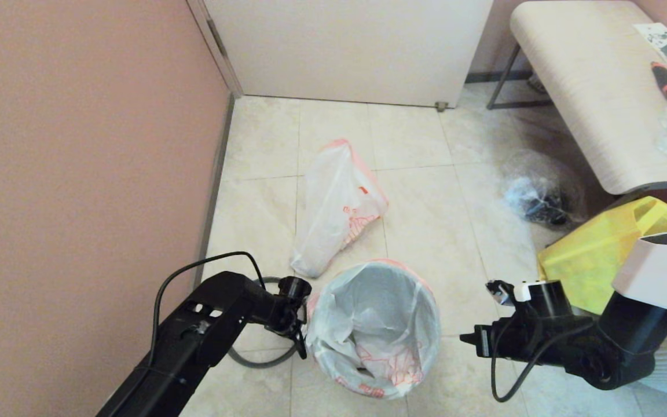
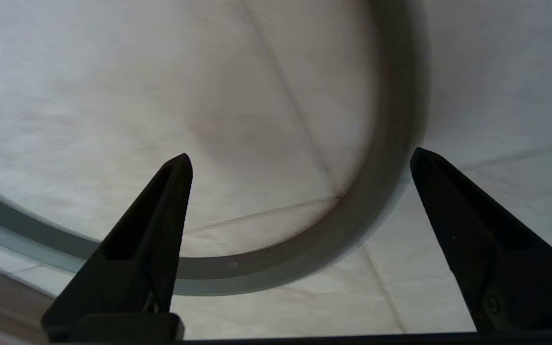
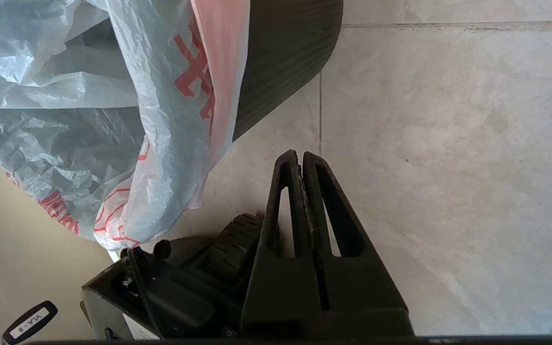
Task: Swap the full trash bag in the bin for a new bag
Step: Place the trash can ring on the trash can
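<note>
Two white bags (image 1: 338, 208) (image 1: 368, 324), one bin (image 3: 285, 52), one ring (image 2: 391, 143).

The left hand (image 1: 300, 339) hangs spread wide and empty just left of the bin (image 1: 375, 330), while the right hand (image 1: 468, 340), pressed closed, waits to its right.

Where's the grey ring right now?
In the head view, the grey ring lies on the floor tiles, left of the bin, under the left gripper.
</note>
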